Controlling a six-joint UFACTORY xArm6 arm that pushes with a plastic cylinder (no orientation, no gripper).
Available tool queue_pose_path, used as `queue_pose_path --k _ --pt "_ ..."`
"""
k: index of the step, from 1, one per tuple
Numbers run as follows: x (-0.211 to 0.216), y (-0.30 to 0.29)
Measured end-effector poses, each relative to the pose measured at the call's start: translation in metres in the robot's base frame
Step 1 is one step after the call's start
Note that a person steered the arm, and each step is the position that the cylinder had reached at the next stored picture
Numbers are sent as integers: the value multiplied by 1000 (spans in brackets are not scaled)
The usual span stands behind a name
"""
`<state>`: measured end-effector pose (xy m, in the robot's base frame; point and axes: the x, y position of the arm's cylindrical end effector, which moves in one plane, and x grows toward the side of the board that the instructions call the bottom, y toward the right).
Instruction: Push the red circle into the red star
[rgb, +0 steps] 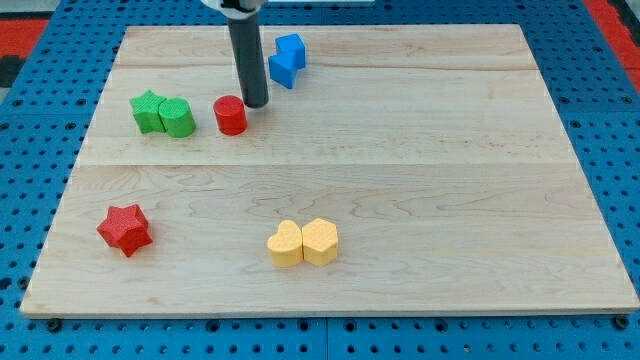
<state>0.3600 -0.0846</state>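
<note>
Left to right on the pale wooden board (420, 190): red star-shaped block (124, 228) sits near the view's bottom-left corner, alone, well apart from everything else. Above it, toward the view's top-left, a green star-shaped block (148, 110) and a green rounded block (177, 117), touching side by side. Just right of that pair, small gap: the red circle, a short red cylinder block (231, 115). My tip (256, 104) is down on the board just beside the circle, on its upper-right side; can't tell if it's actually touching. No pincer on this rig, just the straight dark rod, so nothing to open or close. Right of the rod, near the top edge, two blue blocks touching, a cube and a triangular block (286, 60). Bottom centre: two yellow blocks touching, a yellow heart-shaped block (286, 244) and a yellow faceted block (320, 241), well off the line I care about. Key relation: star lies down-left of the circle, and my tip is up-right of the circle, so tip, circle and star look roughly in line. My read: a push toward the view's bottom-left should work, path looks clear; the green pair sits close on the left, so drifting left is the risk.
</note>
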Motion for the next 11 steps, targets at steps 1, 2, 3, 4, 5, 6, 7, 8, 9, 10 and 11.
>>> queue_pose_path --k 1,2,3,4,5,6,7,8,9,10,11 --pt "1 -49" --pt "-38 -54" --pt "-8 -56" --pt "67 -46" --pt "131 -45" --pt "126 -62" --pt "82 -59" --pt "50 -62" --pt "32 -62" --pt "54 -88" --pt "94 -103"
